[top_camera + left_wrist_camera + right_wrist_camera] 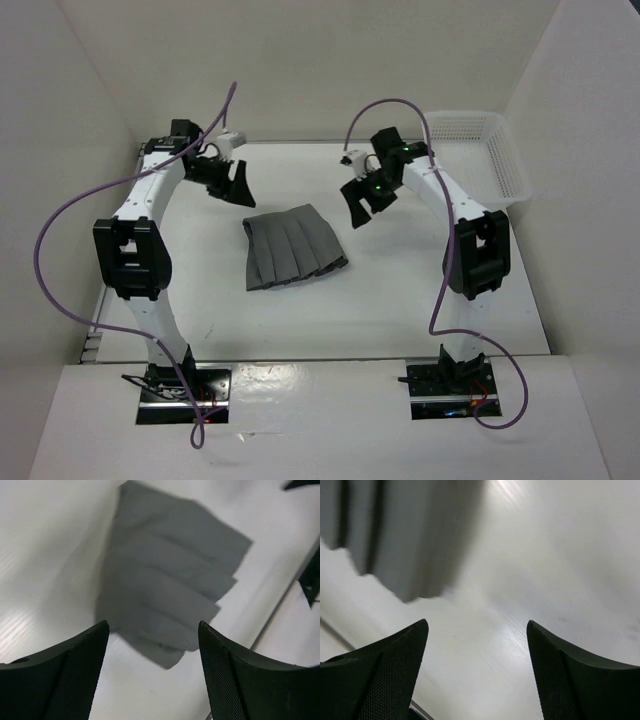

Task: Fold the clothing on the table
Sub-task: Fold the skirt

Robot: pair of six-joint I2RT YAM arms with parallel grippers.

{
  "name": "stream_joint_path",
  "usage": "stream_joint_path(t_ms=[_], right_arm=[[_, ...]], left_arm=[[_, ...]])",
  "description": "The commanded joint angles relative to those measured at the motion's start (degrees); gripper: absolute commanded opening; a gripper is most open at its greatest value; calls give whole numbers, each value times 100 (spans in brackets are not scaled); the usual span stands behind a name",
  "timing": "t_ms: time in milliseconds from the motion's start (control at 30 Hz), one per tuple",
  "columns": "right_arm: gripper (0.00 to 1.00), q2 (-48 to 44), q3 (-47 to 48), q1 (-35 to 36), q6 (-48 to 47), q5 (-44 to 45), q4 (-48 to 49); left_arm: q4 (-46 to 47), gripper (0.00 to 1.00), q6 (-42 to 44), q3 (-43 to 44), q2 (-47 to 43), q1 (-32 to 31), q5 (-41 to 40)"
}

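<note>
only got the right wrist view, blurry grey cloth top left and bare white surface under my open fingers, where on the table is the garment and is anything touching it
observer: the dark grey pleated fabric skirt lies about in the middle of the large flat white tabletop, and nothing is touching it.
operator: whats the left gripper doing
observer: the left gripper hangs open and holds nothing, above the table just beyond the skirt's far left corner.
operator: anything else on the table
observer: a white plastic mesh basket sits at the far right corner, well apart from the skirt.
</note>
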Motion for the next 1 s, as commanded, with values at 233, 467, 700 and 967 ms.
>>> stream_joint_path(t_ms=[233,467,700,967], right_arm=[[87,-942,-1265,-445,101,815,889],[88,-942,-1265,-445,101,868,889],[88,-836,-1318,-445,101,921,889],[88,-783,-1424,-445,154,921,942]], left_arm=[[-2119,76,1546,1309,1157,-644,1902],[-2119,73,1845,834,1597,-644,2113],[-2119,72,2126,781,2370,-539,2043],[-1802,71,2161,992,3406,-90,1761]])
